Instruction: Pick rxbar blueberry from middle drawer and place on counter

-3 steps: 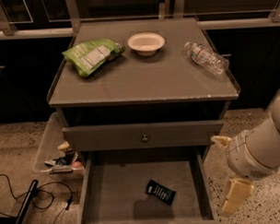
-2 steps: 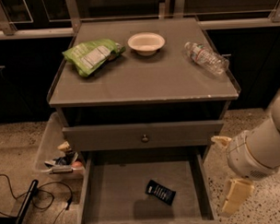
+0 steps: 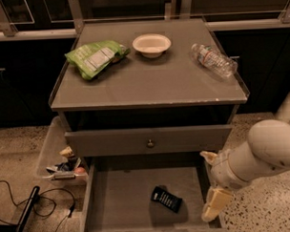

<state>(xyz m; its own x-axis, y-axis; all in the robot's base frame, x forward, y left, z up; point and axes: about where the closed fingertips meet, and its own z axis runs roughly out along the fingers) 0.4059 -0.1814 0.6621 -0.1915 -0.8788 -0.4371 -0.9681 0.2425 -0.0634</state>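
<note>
The rxbar blueberry (image 3: 166, 199), a small dark navy bar with white print, lies flat on the floor of the open middle drawer (image 3: 124, 197), right of its centre. The counter (image 3: 148, 82) is the grey cabinet top above. My gripper (image 3: 211, 182) hangs at the drawer's right side wall, to the right of the bar and apart from it, on a white arm coming in from the right. One pale finger (image 3: 214, 204) points down over the drawer's right front corner. The gripper holds nothing.
On the counter lie a green crinkled bag (image 3: 95, 57) at left, a white bowl (image 3: 152, 44) at the back centre and a clear plastic bottle (image 3: 213, 60) at right. A shut drawer front with a brass knob (image 3: 150, 143) sits above the open drawer. A tray of clutter (image 3: 60, 161) and cables lie on the floor at left.
</note>
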